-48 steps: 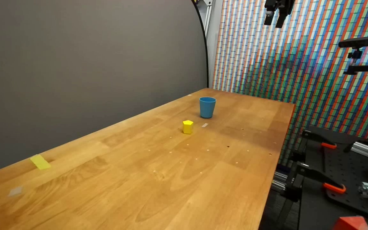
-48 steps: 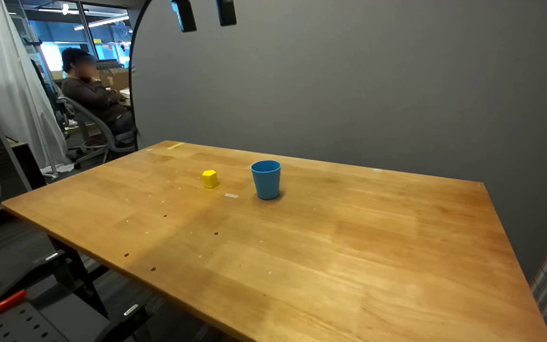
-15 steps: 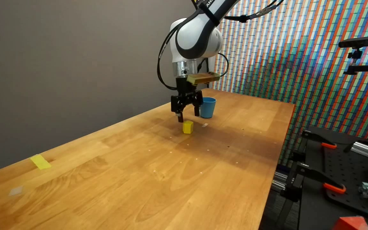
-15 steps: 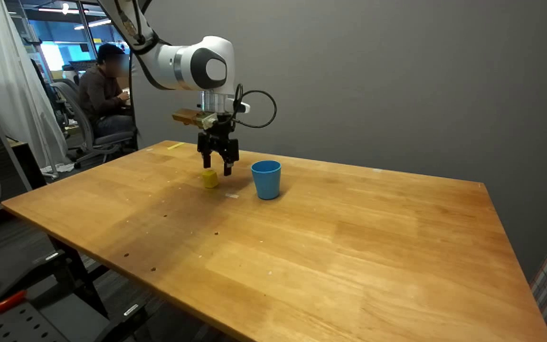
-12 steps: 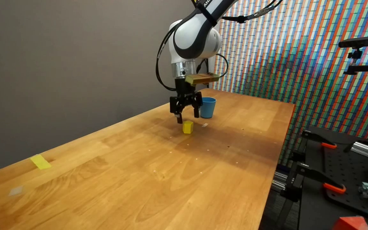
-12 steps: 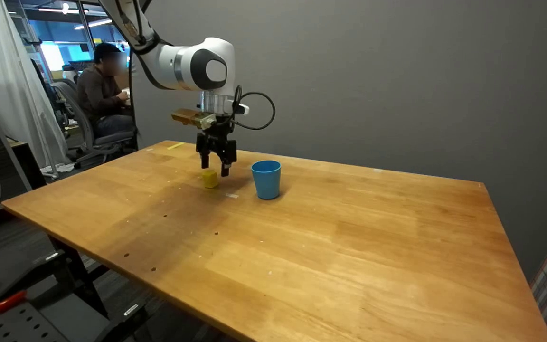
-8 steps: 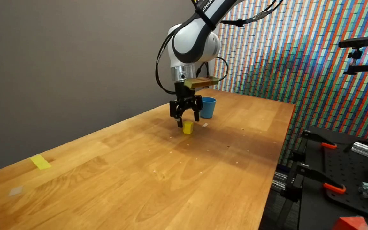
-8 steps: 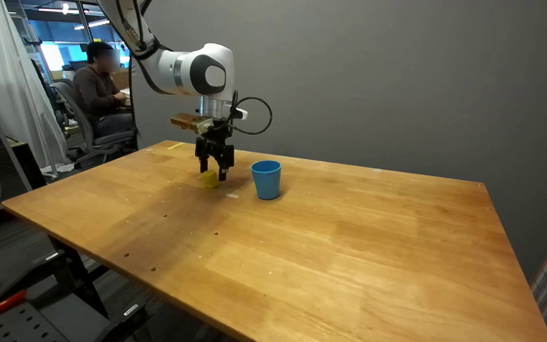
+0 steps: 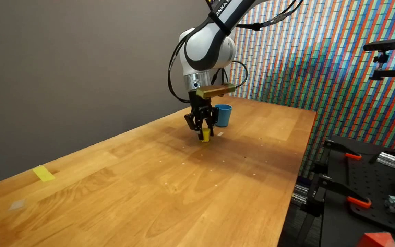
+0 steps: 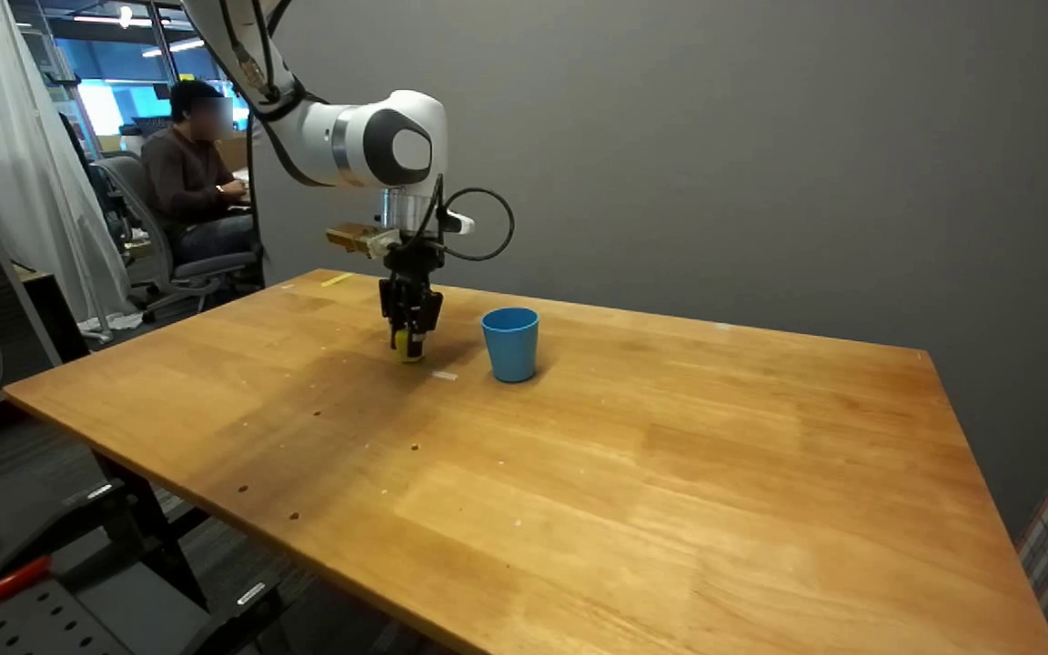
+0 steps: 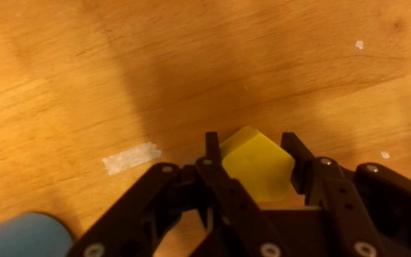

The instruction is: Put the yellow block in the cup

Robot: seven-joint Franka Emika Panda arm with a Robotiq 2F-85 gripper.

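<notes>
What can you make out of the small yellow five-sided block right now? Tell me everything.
The small yellow block is a short prism with a five-sided top and flat sides, smooth and perhaps plastic, with no visible markings. It looks upright, seemingly resting on the light brown wooden table; its underside is hidden. The black two-fingered claw appears closed on opposite sides of it, partly hiding it in both exterior views. It is beside, and apart from, the round, open-topped blue cup.
</notes>
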